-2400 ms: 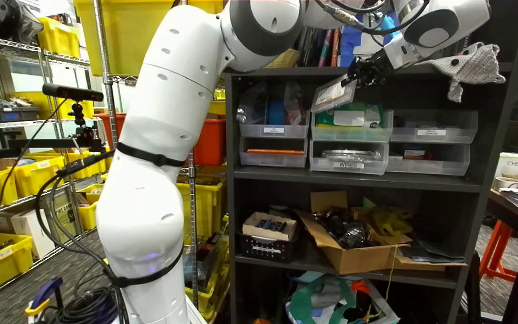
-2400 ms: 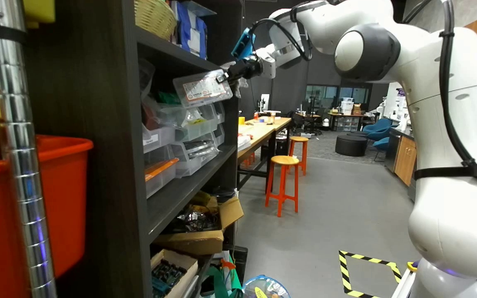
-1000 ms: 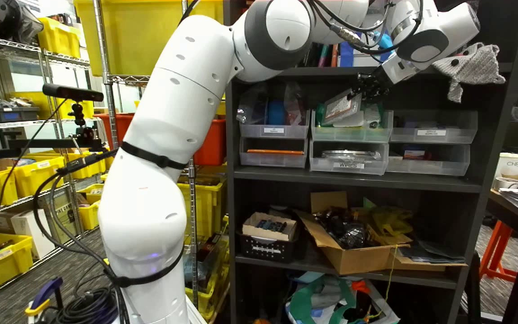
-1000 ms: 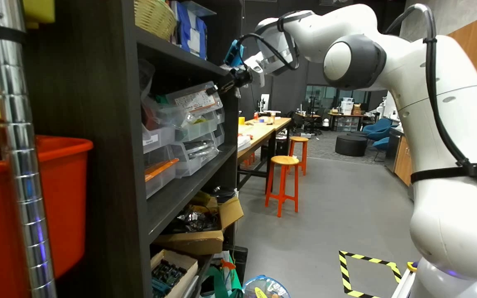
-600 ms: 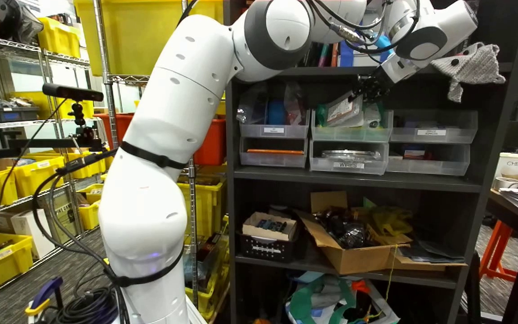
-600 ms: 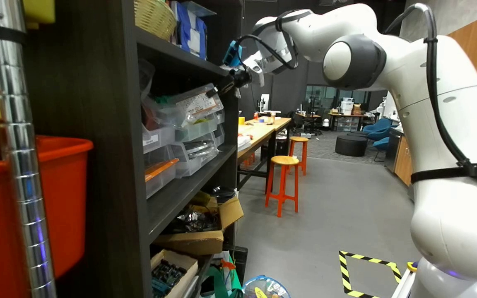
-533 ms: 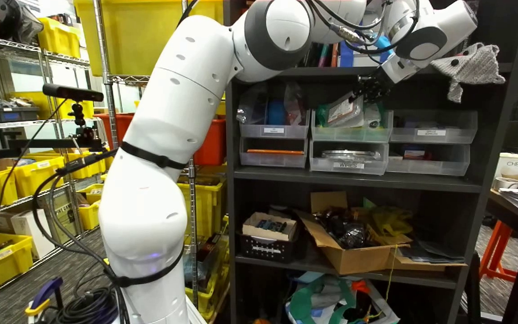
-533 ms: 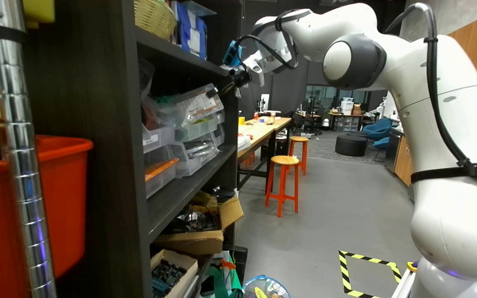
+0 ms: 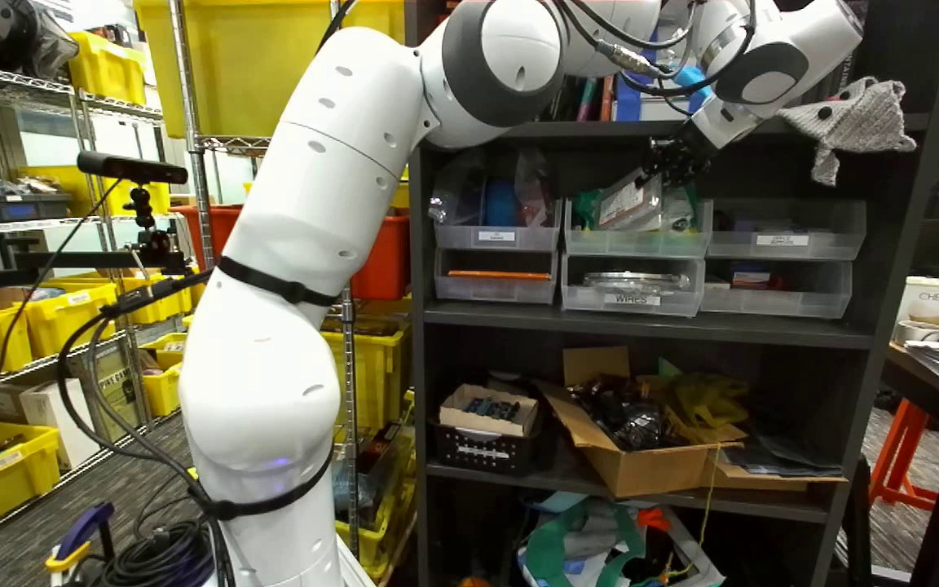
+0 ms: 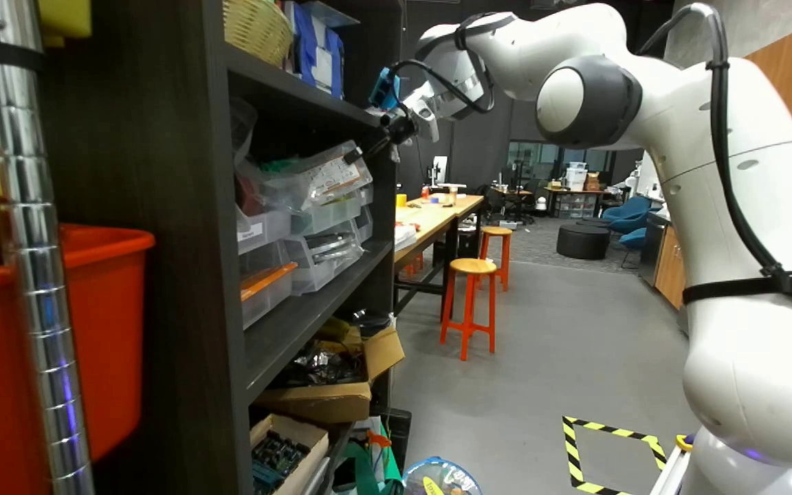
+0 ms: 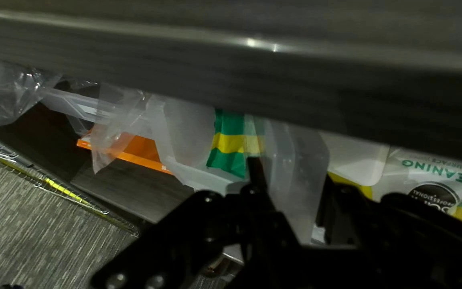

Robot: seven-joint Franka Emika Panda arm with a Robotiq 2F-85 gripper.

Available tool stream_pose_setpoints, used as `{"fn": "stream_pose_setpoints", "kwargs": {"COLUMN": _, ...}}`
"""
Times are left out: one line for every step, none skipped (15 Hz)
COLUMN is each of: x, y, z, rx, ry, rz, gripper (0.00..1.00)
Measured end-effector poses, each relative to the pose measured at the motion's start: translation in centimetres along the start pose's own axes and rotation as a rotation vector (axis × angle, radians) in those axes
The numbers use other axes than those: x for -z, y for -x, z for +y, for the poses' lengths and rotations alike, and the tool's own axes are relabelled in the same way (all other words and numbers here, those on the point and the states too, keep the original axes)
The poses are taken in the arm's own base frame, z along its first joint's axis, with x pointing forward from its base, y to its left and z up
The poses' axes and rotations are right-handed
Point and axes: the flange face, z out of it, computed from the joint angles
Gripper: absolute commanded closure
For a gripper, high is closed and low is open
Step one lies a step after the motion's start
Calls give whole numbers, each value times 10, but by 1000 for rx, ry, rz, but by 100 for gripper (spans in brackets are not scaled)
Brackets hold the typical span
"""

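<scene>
Clear labelled case: between the fingers, tilted, lower end down in the clear bin beneath them. Fingers stand apart, roughly case-wide; clamped on it or loose, cannot tell. Wrist view: green-and-yellow packet left of fingers, CLEANING pouch right. Farther below fingers, WIRES bin. Shelf board above them.

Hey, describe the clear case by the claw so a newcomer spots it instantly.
Find the dark shelf, then its WIRES bin. At the bin above, the clear case tilts by the claw. Its orange-edged label sets it apart from the green packs.
</scene>
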Motion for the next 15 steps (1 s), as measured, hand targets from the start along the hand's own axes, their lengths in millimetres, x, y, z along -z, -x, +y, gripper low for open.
{"fn": "stream_pose_setpoints", "kwargs": {"x": 0, "y": 0, "z": 0, "rx": 2, "ry": -3, "rz": 4, "gripper": 93}}
{"fn": "stream_pose_setpoints", "kwargs": {"x": 0, "y": 0, "z": 0, "rx": 3, "ry": -6, "rz": 7, "gripper": 93}}
{"fn": "stream_pose_setpoints", "kwargs": {"x": 0, "y": 0, "z": 0, "rx": 4, "ry": -8, "rz": 10, "gripper": 93}}
{"fn": "stream_pose_setpoints", "kwargs": {"x": 0, "y": 1, "z": 0, "rx": 4, "ry": -11, "rz": 12, "gripper": 93}}
{"fn": "stream_pose_setpoints", "kwargs": {"x": 0, "y": 1, "z": 0, "rx": 5, "ry": -13, "rz": 14, "gripper": 93}}
{"fn": "stream_pose_setpoints", "kwargs": {"x": 0, "y": 1, "z": 0, "rx": 5, "ry": -16, "rz": 15, "gripper": 93}}
{"fn": "stream_pose_setpoints", "kwargs": {"x": 0, "y": 1, "z": 0, "rx": 5, "ry": -17, "rz": 16, "gripper": 93}}
{"fn": "stream_pose_setpoints", "kwargs": {"x": 0, "y": 1, "z": 0, "rx": 6, "ry": -19, "rz": 17, "gripper": 93}}
{"fn": "stream_pose_setpoints", "kwargs": {"x": 0, "y": 1, "z": 0, "rx": 6, "ry": -21, "rz": 19, "gripper": 93}}
{"fn": "stream_pose_setpoints", "kwargs": {"x": 0, "y": 2, "z": 0, "rx": 7, "ry": -23, "rz": 20, "gripper": 93}}
{"fn": "stream_pose_setpoints", "kwargs": {"x": 0, "y": 2, "z": 0, "rx": 8, "ry": -25, "rz": 22, "gripper": 93}}
{"fn": "stream_pose_setpoints", "kwargs": {"x": 0, "y": 2, "z": 0, "rx": 9, "ry": -27, "rz": 25, "gripper": 93}}
{"fn": "stream_pose_setpoints", "kwargs": {"x": 0, "y": 3, "z": 1, "rx": 10, "ry": -30, "rz": 29, "gripper": 93}}
{"fn": "stream_pose_setpoints", "kwargs": {"x": 0, "y": 3, "z": 1, "rx": 12, "ry": -32, "rz": 32, "gripper": 93}}
{"fn": "stream_pose_setpoints", "kwargs": {"x": 0, "y": 4, "z": 2, "rx": 13, "ry": -34, "rz": 34, "gripper": 93}}
